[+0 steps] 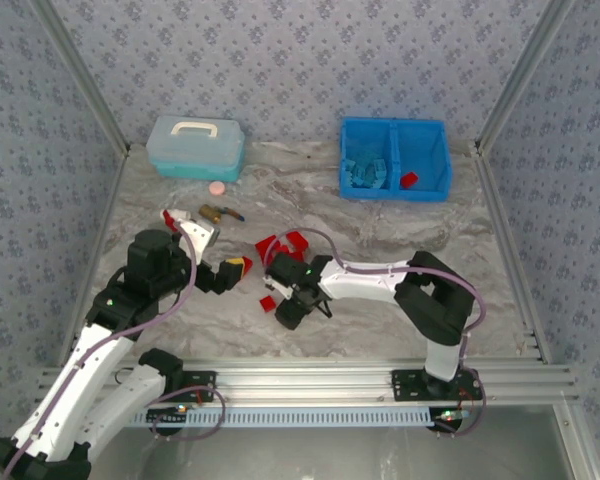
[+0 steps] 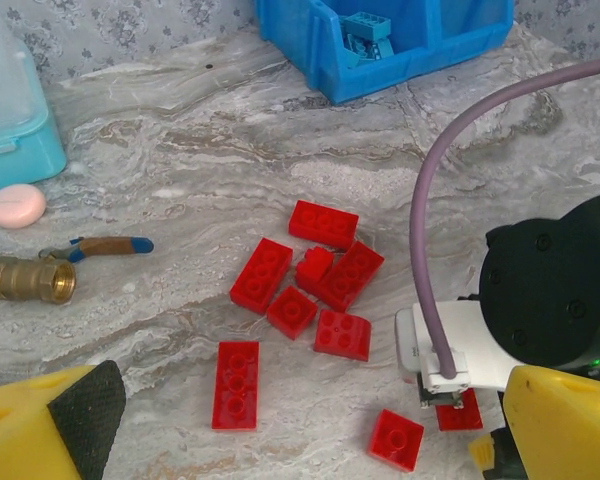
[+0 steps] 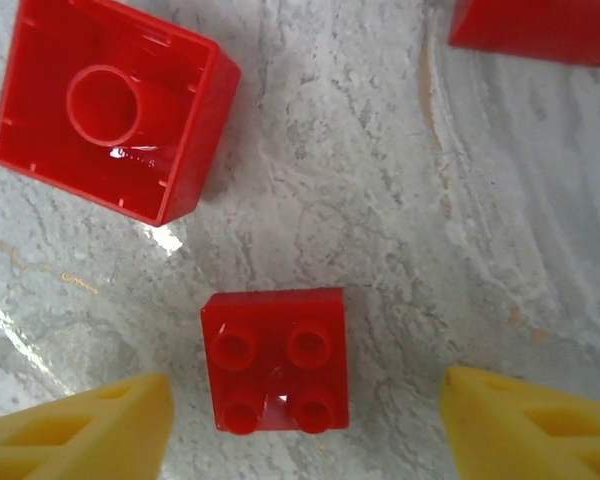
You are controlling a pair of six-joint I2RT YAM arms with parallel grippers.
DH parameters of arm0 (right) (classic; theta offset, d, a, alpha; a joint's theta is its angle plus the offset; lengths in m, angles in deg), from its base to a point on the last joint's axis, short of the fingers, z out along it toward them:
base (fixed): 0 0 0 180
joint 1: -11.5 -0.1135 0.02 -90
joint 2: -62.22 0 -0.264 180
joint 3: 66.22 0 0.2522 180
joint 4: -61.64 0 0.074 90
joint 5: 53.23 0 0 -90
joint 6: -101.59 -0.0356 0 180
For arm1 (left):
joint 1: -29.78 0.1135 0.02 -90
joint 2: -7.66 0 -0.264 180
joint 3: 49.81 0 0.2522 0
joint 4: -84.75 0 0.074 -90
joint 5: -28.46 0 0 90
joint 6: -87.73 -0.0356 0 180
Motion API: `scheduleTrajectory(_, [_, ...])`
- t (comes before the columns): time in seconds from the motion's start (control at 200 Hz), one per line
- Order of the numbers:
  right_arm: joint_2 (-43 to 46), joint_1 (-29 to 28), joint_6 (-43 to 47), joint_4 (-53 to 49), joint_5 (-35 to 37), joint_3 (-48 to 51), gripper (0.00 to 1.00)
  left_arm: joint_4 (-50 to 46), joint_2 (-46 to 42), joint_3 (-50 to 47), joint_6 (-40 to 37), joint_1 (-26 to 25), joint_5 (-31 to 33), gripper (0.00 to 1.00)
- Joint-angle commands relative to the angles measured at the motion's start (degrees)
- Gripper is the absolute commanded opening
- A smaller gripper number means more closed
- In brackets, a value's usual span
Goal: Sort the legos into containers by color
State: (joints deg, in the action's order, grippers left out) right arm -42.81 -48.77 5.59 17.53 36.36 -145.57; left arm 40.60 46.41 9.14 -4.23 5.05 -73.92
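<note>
Right gripper (image 3: 305,430) open astride a studs-up red lego (image 3: 275,360) on the counter (image 3: 460,250), so we read a pick lining up; left gripper (image 2: 300,440) wide open, empty, standing clear.

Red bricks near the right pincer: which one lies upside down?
The upper-left brick in the right wrist view: its hollow underside faces up, while the lower brick, between the yellow fingers, shows its studs.

Perhaps ten red legos (image 2: 261,275), several blue legos (image 2: 366,24), two containers (image 1: 430,190).
</note>
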Motion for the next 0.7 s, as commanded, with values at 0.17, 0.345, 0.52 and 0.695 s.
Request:
scheduleTrajectory(0.17, [-3.61,-1.67,1.55,-3.84,6.16,-1.69,0.35,-0.62,0.19,0.69,-0.64,0.39,-0.61,0.99])
scheduleTrajectory(0.345, [-2.91,-1.67,1.78,-3.84,5.36,-1.57,0.33,-0.88,0.19,0.69,-0.58,0.39,-0.49,0.99])
scheduleTrajectory(0.52, [4.55,0.84,-0.17,-2.82,5.46,-2.21,0.32,-0.79,0.19,0.60,-0.43,0.39,-0.57,0.99])
scheduleTrajectory(0.695, [15.23,10.12,-2.26,0.49,6.96,-2.00,0.33,-0.59,0.17,0.69,-0.46,0.39,-1.36,0.99])
